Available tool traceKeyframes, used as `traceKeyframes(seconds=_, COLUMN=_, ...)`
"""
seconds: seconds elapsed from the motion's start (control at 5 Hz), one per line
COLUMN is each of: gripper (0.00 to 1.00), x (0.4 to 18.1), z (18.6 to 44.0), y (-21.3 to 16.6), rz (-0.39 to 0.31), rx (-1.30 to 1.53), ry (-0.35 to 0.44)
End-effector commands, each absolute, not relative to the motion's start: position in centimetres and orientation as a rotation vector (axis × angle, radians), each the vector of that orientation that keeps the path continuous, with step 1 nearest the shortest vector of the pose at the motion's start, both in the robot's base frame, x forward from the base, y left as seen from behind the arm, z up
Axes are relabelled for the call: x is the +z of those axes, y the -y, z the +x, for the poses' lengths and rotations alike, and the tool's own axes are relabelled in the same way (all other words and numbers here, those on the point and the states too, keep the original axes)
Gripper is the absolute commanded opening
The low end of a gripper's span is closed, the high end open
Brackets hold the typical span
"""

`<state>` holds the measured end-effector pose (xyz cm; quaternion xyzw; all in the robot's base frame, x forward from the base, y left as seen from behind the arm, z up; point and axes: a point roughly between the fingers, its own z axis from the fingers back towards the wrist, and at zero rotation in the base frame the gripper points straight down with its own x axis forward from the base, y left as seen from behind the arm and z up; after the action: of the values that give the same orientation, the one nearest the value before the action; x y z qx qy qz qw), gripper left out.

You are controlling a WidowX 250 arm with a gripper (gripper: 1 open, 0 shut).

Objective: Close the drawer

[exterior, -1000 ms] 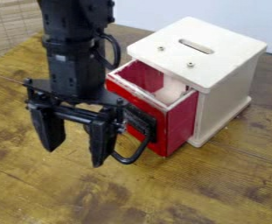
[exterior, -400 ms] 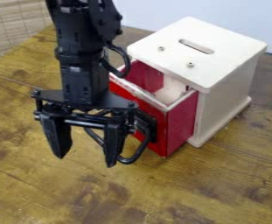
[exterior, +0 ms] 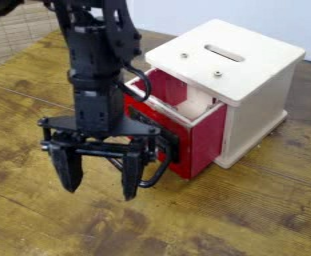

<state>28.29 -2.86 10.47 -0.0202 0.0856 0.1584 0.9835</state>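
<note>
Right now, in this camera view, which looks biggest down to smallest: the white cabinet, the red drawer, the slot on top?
1. White cabinet
2. Red drawer, partly hidden by the gripper
3. Slot

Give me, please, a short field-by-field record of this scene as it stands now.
drawer: red, pulled out of the cabinet, open
handle: black wire loop on the drawer front
cabinet: cream-white, slot on top
gripper: open, pointing down, in front of the drawer, holding nothing
table: wooden
</note>
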Motion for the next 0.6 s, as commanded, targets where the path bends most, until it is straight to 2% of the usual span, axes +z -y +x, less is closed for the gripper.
traceKeyframes(seconds=0.0, gripper=1.0, x=12.4, z=27.8, y=2.8, rz=-0.049, rx=0.31, ry=-0.131)
traceKeyframes(seconds=0.2, gripper=1.0, x=11.3, z=27.2, y=2.2, rz=-0.042, rx=0.345, ry=-0.137)
traceKeyframes(seconds=0.4, gripper=1.0, x=9.1, z=27.5, y=1.9, rz=-0.018, rx=0.371, ry=-0.124)
